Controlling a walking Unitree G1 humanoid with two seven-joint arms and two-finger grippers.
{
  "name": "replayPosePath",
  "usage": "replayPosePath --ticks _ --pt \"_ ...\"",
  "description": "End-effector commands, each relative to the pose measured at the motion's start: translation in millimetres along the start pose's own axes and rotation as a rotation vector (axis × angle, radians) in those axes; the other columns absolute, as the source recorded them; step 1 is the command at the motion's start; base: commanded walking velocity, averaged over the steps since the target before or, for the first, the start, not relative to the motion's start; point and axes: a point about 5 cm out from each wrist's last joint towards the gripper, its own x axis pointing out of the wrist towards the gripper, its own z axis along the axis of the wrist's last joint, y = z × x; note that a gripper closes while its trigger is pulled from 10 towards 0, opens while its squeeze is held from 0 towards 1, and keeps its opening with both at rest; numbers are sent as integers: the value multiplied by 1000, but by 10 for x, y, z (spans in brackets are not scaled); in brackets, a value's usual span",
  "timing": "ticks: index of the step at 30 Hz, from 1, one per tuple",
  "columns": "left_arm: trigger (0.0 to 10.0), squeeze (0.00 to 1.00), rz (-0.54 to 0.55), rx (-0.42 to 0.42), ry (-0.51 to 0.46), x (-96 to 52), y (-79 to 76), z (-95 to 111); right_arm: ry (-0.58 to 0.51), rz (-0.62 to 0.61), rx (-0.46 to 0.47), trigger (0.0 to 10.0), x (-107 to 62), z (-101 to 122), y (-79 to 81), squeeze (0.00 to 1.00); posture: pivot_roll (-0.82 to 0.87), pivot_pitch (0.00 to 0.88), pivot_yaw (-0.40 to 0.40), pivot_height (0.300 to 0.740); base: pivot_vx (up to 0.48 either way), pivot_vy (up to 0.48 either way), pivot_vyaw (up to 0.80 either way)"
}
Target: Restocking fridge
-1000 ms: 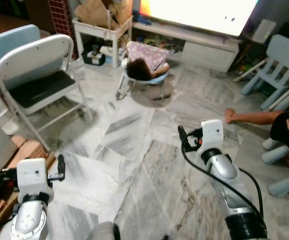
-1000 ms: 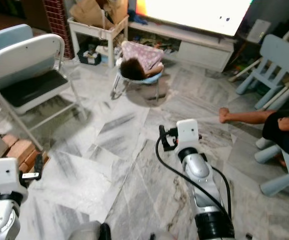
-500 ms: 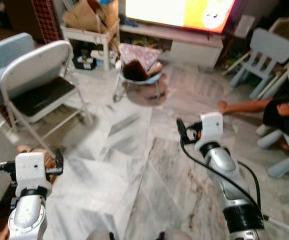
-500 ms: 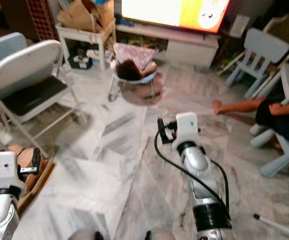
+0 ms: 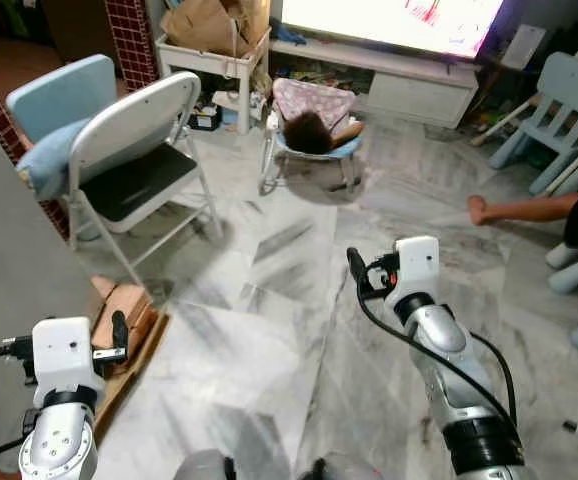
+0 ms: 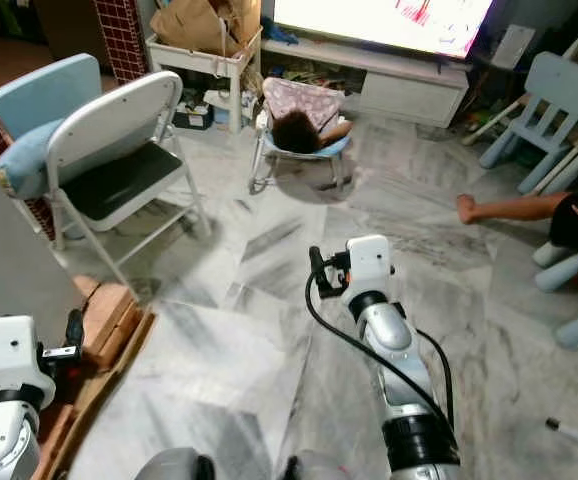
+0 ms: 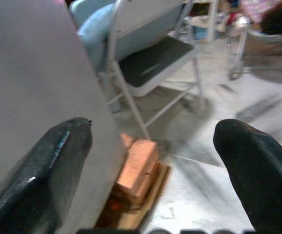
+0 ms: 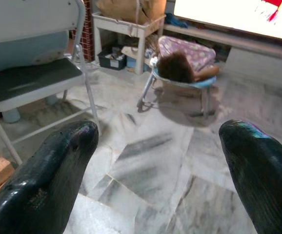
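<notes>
A grey fridge side (image 5: 9, 290) rises at the robot's left, with wooden blocks (image 5: 119, 315) at its foot on the marble floor (image 5: 269, 330). The left gripper (image 7: 151, 165) hangs beside that wall, fingers spread wide, holding nothing. The right gripper (image 8: 155, 170) hovers over the floor, equally wide and empty. Ahead stand a folding chair (image 5: 134, 150), a bouncer (image 5: 314, 130) with a child in it, and a white crate (image 5: 214, 55) holding cardboard.
</notes>
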Motion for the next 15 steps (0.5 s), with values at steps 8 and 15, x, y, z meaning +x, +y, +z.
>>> replayPosePath --ticks 8,15 --pt "10000 0 -44 80 -53 7 62 112 -3 -7 9 10000 72 23 33 0 69 115 -42 735 -84 86 0" --pt "10000 0 -60 119 -60 122 132 70 11 -106 56 10000 -53 -108 -6 0 65 76 -20 735 0 0 0"
